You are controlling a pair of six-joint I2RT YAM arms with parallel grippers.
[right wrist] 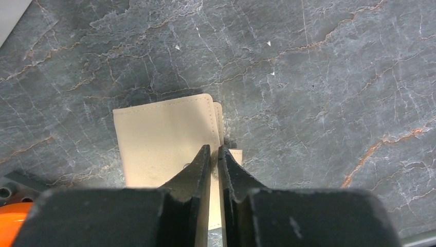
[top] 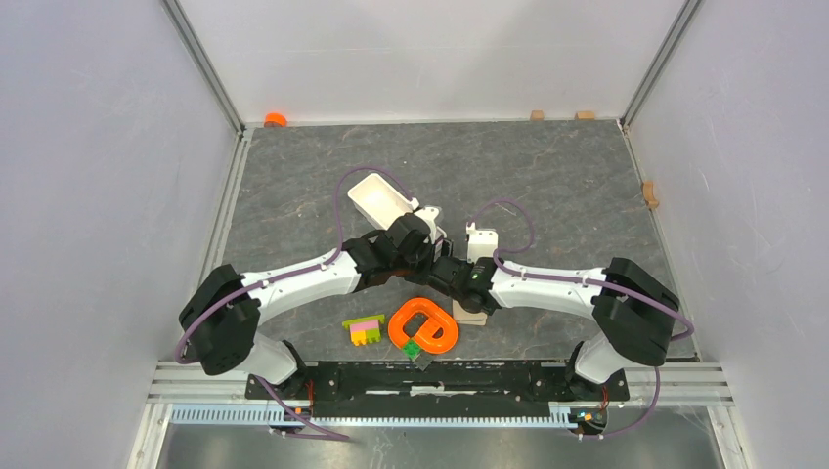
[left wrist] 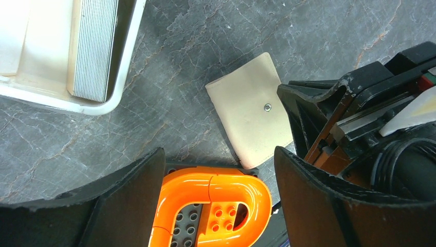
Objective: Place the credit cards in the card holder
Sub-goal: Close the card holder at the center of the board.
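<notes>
Wallet [left wrist: 252, 123]: beige, lies flat on the table [right wrist: 334, 77], snap stud up; centre-right in the left wrist view, lower centre in the top view.
Left claw [left wrist: 216, 157]: wide open, holds nothing, hangs above the table.
Right claw [right wrist: 214, 150]: fingers almost together with a thin gap, tips at the wallet's right edge; if it pinches the leather, I cannot tell.
Loop [left wrist: 211, 203]: orange, on a grey studded plate, just beside the wallet's lower edge.
Tray [left wrist: 123, 77]: white, upper left, apart from the wallet.
Bricks [top: 365, 330]: left of the loop.

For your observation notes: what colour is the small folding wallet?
The small folding leather-like wallet is plain beige; clearest in the left wrist view.
</notes>
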